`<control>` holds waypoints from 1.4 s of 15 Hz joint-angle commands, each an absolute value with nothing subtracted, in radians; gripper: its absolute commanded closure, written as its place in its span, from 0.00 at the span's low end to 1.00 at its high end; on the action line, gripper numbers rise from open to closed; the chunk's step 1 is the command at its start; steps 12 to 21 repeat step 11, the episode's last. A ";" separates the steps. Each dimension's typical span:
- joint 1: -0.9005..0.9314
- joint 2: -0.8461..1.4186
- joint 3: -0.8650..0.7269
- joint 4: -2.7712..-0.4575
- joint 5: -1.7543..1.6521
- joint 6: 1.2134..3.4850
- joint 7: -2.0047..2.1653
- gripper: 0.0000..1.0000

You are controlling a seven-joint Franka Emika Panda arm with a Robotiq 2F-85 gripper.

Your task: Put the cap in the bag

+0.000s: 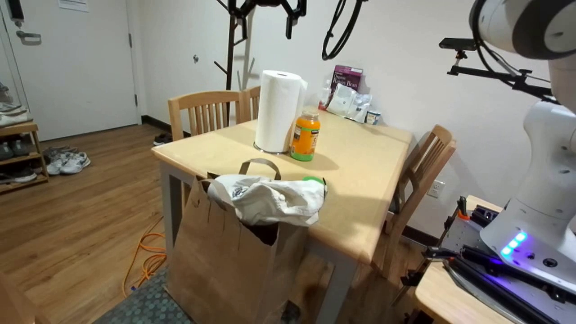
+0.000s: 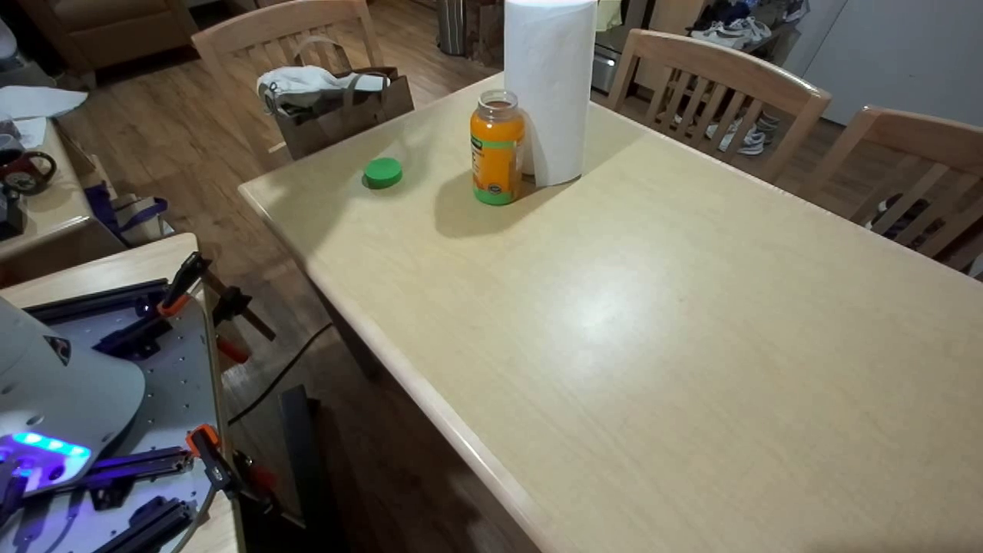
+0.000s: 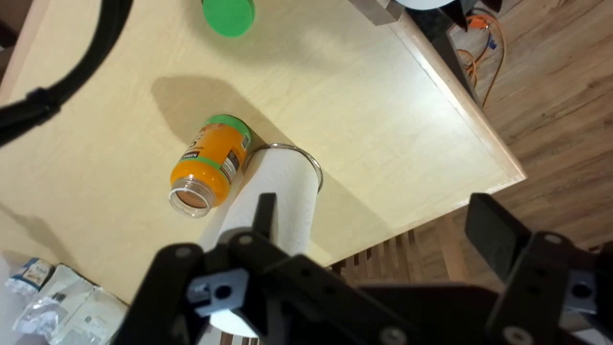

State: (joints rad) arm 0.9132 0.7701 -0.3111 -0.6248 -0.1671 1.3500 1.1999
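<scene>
A round green cap (image 2: 382, 173) lies flat on the table near its corner. It also shows at the top edge of the wrist view (image 3: 229, 17); in an exterior view white cloth partly hides it (image 1: 313, 179). A brown paper bag (image 1: 225, 256) with handles stands on a chair beside the table, also seen in an exterior view (image 2: 338, 127). A crumpled white cloth item (image 1: 274, 200) lies over its opening and hides much of the inside. My gripper (image 1: 266, 33) is open and empty, high above the table; the wrist view shows its fingers wide apart (image 3: 373, 201).
A tall paper towel roll (image 1: 279, 112) and an uncapped orange jar (image 2: 497, 157) stand close together near the cap. A cereal box (image 1: 346, 77) and white pouches (image 1: 348, 103) stand at the wall end. Wooden chairs (image 2: 722, 92) surround the table.
</scene>
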 commanded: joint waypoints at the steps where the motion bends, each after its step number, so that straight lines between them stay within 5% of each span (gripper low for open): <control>1: 0.781 0.696 -0.257 -0.753 -0.031 1.391 1.108 0.00; 8: 0.632 0.612 -0.257 -1.065 0.088 1.469 0.918 0.00; 9: 0.639 0.690 -0.263 -0.913 0.074 1.411 0.968 0.00; 21: 0.625 0.674 -0.264 -0.983 0.074 1.444 0.942 0.00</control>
